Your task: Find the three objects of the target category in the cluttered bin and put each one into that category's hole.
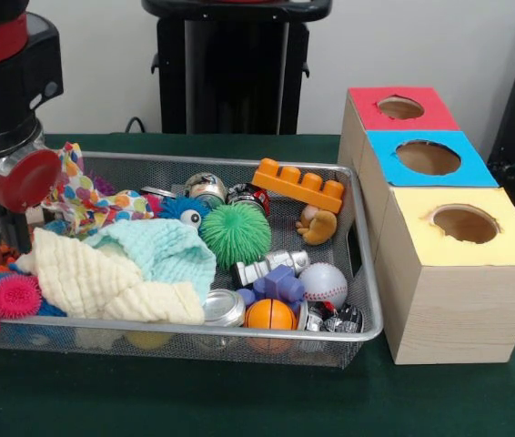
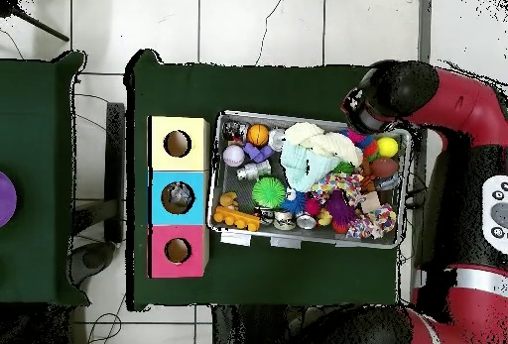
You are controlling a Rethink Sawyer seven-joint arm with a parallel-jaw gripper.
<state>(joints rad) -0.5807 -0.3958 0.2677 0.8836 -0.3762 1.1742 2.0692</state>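
Silver wire-mesh bin (image 1: 367, 300) on dark green table (image 1: 239, 401), packed full.

Arm: red and black arm (image 1: 7, 100) hangs over the bin's 9 o'clock end in front view; overhead puts its black head over the bin corner by the yellow ball (image 2: 387, 147). Gripper (image 1: 23, 232) hangs above the clutter below the red wrist disc. The pincer is closed; can't tell whether it has hold of anything.

Bin contents, front view:
- 12 o'clock rim: orange plastic building block (image 1: 300, 185).
- Centre: green spiky rubber ball (image 1: 236, 233), blue fuzzy toy with a googly eye (image 1: 185, 209) touching it at 9 o'clock.
- 9 o'clock half: cream and mint knit cloths (image 1: 130, 273) heaped up, polka-dot fabric (image 1: 80, 196) behind, pink and orange spiky balls (image 1: 7, 296) at the rim.
- 5 o'clock corner: white baseball (image 1: 324, 284), small orange basketball (image 1: 270, 315), purple block (image 1: 278, 284), silver chess-like piece (image 1: 267, 268), metal cans (image 1: 224, 308).
- 3 o'clock side: tan plush figure (image 1: 317, 226).

Target category isn't shown, so the three task items can't be singled out.

Wooden sorting box (image 1: 458, 309) sits at the bin's 3 o'clock, just beside it. Three round holes: red-topped hole (image 1: 400, 107), blue-topped hole (image 1: 428, 157), yellow-topped hole (image 1: 465, 223). Overhead shows something grey inside the blue one; the other two look dark.
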